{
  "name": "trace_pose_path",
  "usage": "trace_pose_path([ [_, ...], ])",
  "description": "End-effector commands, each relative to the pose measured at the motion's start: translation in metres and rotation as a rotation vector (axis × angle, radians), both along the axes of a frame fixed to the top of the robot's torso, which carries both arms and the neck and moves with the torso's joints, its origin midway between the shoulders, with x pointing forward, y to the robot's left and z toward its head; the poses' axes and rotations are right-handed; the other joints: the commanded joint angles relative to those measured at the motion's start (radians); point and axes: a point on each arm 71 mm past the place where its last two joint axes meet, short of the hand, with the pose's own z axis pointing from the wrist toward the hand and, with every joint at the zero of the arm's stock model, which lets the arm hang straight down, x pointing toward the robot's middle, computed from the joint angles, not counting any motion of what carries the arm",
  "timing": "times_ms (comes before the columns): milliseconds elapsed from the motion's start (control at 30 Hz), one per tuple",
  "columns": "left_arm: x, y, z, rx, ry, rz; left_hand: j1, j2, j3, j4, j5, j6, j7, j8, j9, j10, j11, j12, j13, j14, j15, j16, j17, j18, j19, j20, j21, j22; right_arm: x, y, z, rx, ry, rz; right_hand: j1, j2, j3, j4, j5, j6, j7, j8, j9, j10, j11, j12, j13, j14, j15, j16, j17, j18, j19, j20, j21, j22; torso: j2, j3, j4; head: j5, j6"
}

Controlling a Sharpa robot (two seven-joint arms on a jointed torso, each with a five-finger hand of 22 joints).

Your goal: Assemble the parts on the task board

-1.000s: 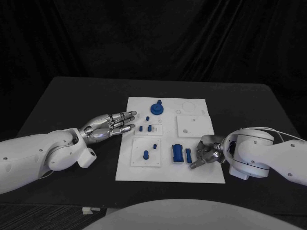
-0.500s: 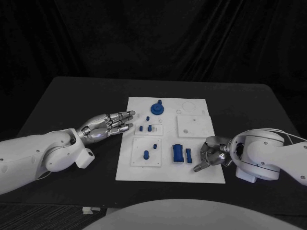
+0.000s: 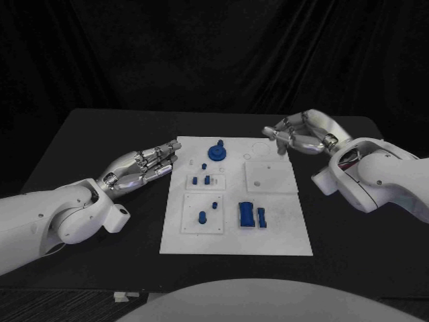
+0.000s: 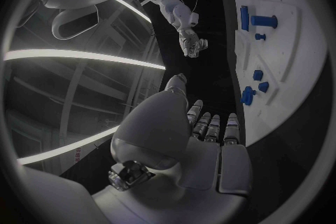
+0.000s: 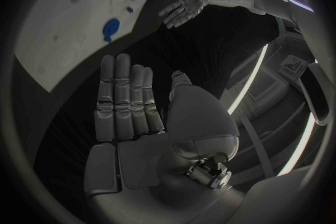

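Observation:
The white task board point(image 3: 236, 236) lies in the middle of the black table. A blue round knob part point(image 3: 216, 151) stands near its far edge. Small blue pieces point(image 3: 203, 179) sit on its left side, and a blue block point(image 3: 247, 214) with a narrow blue piece point(image 3: 262, 217) lies nearer the front. My left hand point(image 3: 142, 166) hovers at the board's left edge, fingers straight and apart, holding nothing. My right hand point(image 3: 301, 134) is raised by the board's far right corner; in the right wrist view its fingers point(image 5: 126, 95) lie flat with nothing in them.
The left wrist view shows my left hand point(image 4: 203, 140), the board point(image 4: 294, 61) and the right hand point(image 4: 190, 45) beyond it. The right wrist view shows the board point(image 5: 49, 28) and the left hand point(image 5: 183, 8). Black table surrounds the board.
My right hand has left the board's near right side and risen to its far right corner. The narrow blue piece stays on the board. My left hand has shifted slightly farther away.

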Motion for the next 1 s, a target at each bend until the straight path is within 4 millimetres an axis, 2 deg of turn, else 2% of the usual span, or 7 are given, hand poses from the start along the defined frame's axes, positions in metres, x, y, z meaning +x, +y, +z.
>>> trace_pose_path([
  [33, 0.004, -0.002, 0.017, -0.072, -0.237, 0.071, -0.027, 0.005, -0.027, 0.0, -0.045, -0.024, -0.029, -0.011, -0.003, -0.022, -0.028, -0.007, -0.005, 0.0, -0.023, -0.004, -0.001, 0.009, 0.0, -0.028, -0.005, -0.002, -0.001, -0.014, 0.013, 0.146, -0.314, -0.06, -0.027, 0.029, -0.048, 0.005, -0.056, -0.127, 0.038, -0.168, -0.168, -0.241, 0.154, -0.32, -0.26, -0.283, 0.148, -0.273, -0.168, -0.062, -0.217, 0.098, -0.235, -0.178, -0.004, 0.002, -0.0045, 0.013, 0.0],
  [133, 0.005, -0.005, 0.019, -0.067, -0.287, 0.088, -0.042, 0.005, -0.043, -0.001, -0.082, -0.037, -0.056, -0.013, -0.004, -0.026, -0.061, -0.007, -0.006, 0.0, -0.044, -0.004, -0.001, 0.012, 0.0, -0.047, -0.005, -0.002, -0.003, -0.016, 0.0, 0.19, -0.277, -0.025, -0.066, 0.046, -0.084, 0.011, -0.136, -0.235, 0.034, -0.281, -0.3, -0.49, 0.07, -0.474, -0.416, -0.545, 0.163, -0.417, -0.272, -0.092, -0.705, 0.158, -0.278, -0.548, -0.006, 0.0051, -0.0065, 0.016, 0.0],
  [200, 0.005, -0.005, 0.02, -0.063, -0.319, 0.102, -0.048, 0.006, -0.05, -0.001, -0.098, -0.04, -0.068, -0.013, -0.004, -0.028, -0.074, -0.008, -0.007, 0.0, -0.055, -0.004, -0.001, 0.012, 0.0, -0.057, -0.005, -0.002, -0.005, -0.017, -0.01, 0.223, -0.249, 0.009, -0.114, 0.051, -0.096, 0.012, -0.195, -0.412, -0.099, -0.363, -0.419, -0.72, 0.064, -0.561, -0.546, -0.872, 0.138, -0.518, -0.364, -0.103, -0.944, 0.184, -0.304, -0.834, -0.007, 0.0069, -0.0093, 0.018, 0.0],
  [333, 0.006, -0.006, 0.021, -0.059, -0.352, 0.117, -0.057, 0.008, -0.062, -0.001, -0.115, -0.047, -0.095, -0.014, -0.005, -0.03, -0.103, -0.008, -0.007, 0.0, -0.07, -0.004, -0.001, 0.005, 0.0, -0.081, -0.005, -0.002, -0.01, -0.017, -0.023, 0.262, -0.223, 0.05, -0.136, 0.025, -0.058, 0.011, -0.236, -0.508, -0.179, -0.403, -0.563, -0.869, -0.012, -0.551, -0.653, -1.027, 0.085, -0.531, -0.411, -0.078, -1.008, 0.173, -0.316, -0.967, -0.006, 0.0043, -0.0058, 0.006, 0.0],
  [467, 0.01, -0.006, 0.001, 0.073, -0.112, 0.119, -0.487, -0.047, 0.017, -0.089, -0.221, -0.129, -0.047, -0.044, -0.036, -0.037, -0.012, -0.01, -0.009, 0.0, 0.001, -0.004, -0.001, -0.049, 0.0, -0.107, -0.005, -0.002, -0.009, -0.019, -0.029, 0.197, -0.179, 0.007, -0.5, -0.045, 0.028, -0.102, -0.289, -0.649, -0.106, -0.461, -0.649, -0.98, -0.06, -0.657, -0.725, -1.102, -0.027, -0.562, -0.438, -0.162, -1.019, 0.065, -0.323, -1.021, -0.006, 0.005, -0.0067, 0.006, 0.0],
  [633, 0.014, -0.011, 0.004, 0.063, -0.116, 0.158, -0.668, -0.068, 0.05, -0.123, -0.266, -0.162, -0.047, -0.044, -0.036, -0.037, -0.012, -0.01, -0.009, 0.0, 0.001, -0.004, -0.001, -0.061, 0.0, -0.107, -0.005, -0.002, -0.005, -0.015, -0.029, 0.229, -0.163, -0.014, -0.91, -0.045, 0.16, -0.281, -0.373, -0.795, -0.106, -0.461, -0.771, -0.98, -0.06, -0.657, -0.828, -1.102, -0.027, -0.562, -0.438, -0.162, -1.019, -0.105, -0.323, -1.021, -0.012, 0.0081, -0.0093, 0.006, 0.021],
  [1000, 0.036, -0.042, 0.02, 0.006, -0.095, 0.406, -0.949, -0.171, 0.101, -0.181, -0.336, -0.215, -0.047, -0.044, -0.036, -0.037, -0.012, -0.01, -0.009, 0.0, 0.001, -0.004, -0.001, -0.088, 0.0, -0.107, -0.005, -0.002, 0.017, 0.008, -0.037, 0.431, -0.047, -0.152, -1.14, -0.045, 0.16, -0.281, -0.373, -0.88, -0.106, -0.461, -0.771, -0.98, -0.06, -0.657, -0.828, -1.102, -0.027, -0.562, -0.438, -0.162, -1.019, -0.105, -0.323, -1.021, -0.048, 0.0277, -0.0259, 0.006, 0.149],
])
